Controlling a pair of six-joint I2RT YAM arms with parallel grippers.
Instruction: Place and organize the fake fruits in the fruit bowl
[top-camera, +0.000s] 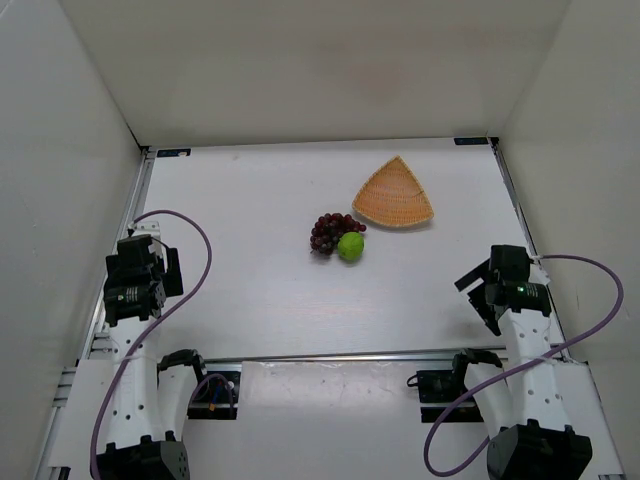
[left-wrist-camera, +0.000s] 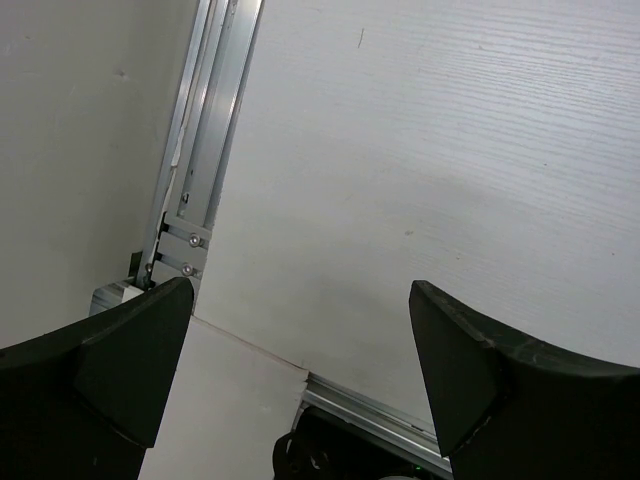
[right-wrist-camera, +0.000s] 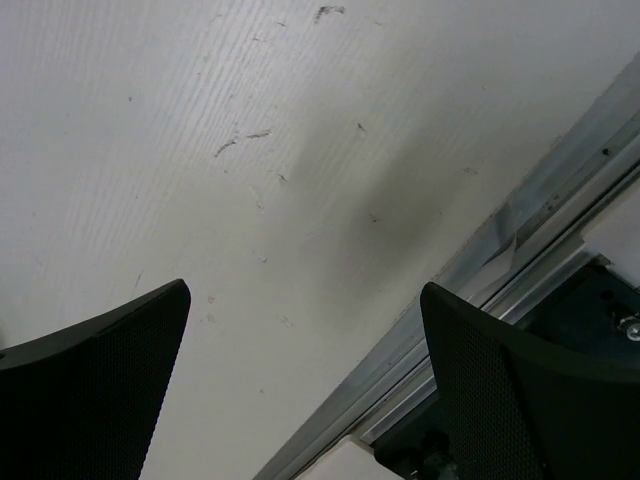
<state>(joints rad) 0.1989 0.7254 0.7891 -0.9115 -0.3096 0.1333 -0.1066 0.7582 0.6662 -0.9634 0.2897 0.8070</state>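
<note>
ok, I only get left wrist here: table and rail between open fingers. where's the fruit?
Observer: Middle of the table, the grapes and the lime-green fruit lie side by side.
Operator: basket where?
Observer: The wicker basket sits just beyond them, to the right, with nothing in it.
Operator: right arm?
Observer: The right gripper hangs open at the near right, holding nothing.
</note>
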